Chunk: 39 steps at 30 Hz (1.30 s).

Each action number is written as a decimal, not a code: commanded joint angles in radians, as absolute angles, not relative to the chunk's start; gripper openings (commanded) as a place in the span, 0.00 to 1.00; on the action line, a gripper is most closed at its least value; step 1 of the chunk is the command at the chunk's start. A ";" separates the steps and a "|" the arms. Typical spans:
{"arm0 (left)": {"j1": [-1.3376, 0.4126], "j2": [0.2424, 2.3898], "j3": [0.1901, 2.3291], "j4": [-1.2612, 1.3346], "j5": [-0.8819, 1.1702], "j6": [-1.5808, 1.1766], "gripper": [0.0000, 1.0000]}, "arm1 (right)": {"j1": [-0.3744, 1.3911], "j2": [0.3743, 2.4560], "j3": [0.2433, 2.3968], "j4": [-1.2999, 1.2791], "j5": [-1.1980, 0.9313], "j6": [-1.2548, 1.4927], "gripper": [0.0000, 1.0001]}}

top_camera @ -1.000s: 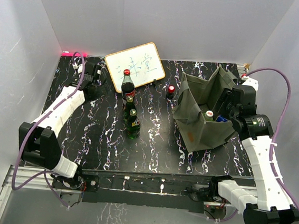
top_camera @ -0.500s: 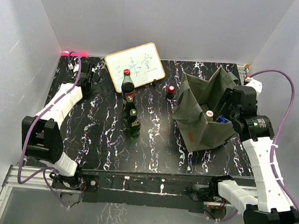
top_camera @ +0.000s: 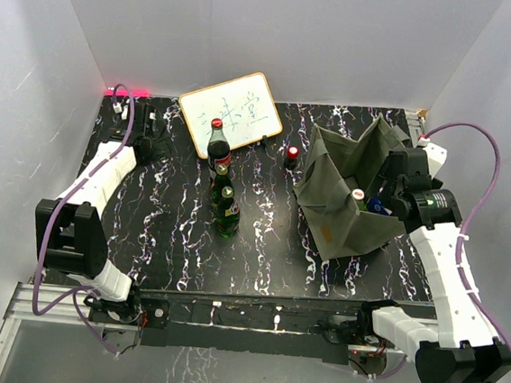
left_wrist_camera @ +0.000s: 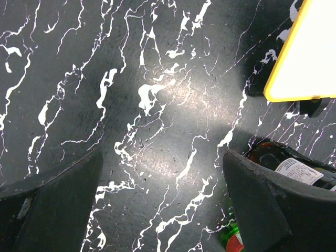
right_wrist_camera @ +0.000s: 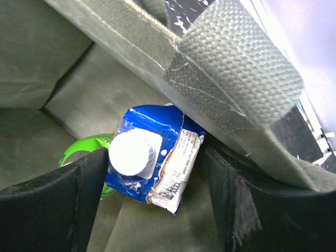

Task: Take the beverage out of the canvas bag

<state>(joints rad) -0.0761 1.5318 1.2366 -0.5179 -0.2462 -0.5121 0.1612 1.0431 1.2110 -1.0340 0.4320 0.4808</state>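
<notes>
**Right gripper spread over a blue pack inside the bag**

The canvas bag [top_camera: 339,219] stands open on the right side of the worktop, between the middle and the right edge, its orange patch [top_camera: 324,232] on the face turned toward the near edge. Its sides sag and fold inward. Inside lies a blue pack [right_wrist_camera: 168,168] with a white cap [right_wrist_camera: 134,152], the cap facing up toward the right wrist camera. A bright green item [right_wrist_camera: 79,151] lies just beside it on the bag's floor, partly hidden. A wide woven strap [right_wrist_camera: 236,73] of the bag crosses above them.

The right gripper [right_wrist_camera: 152,210] hangs in the bag's mouth at its right side, fingers spread wide, one on each side of the blue pack. Whether they touch it cannot be told.

To the left of the bag, a small red-capped bottle [top_camera: 292,154] stands toward the far edge. Near the worktop's middle a cola bottle [top_camera: 216,144] and two green bottles [top_camera: 225,205] stand in a close row. A whiteboard [top_camera: 232,108] leans at the far edge.

The left gripper [left_wrist_camera: 163,210] is held over bare worktop near the far left corner, also spread wide and holding nothing.
</notes>
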 commanded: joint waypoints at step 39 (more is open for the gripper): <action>-0.032 1.409 1.155 -0.413 -0.216 -0.465 0.95 | 0.155 1.174 1.226 -1.184 0.551 0.943 0.49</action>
<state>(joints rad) -0.0402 1.4677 1.1645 -0.4194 -0.2329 -0.4538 0.1608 1.2304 1.2110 -1.1797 0.5369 0.9302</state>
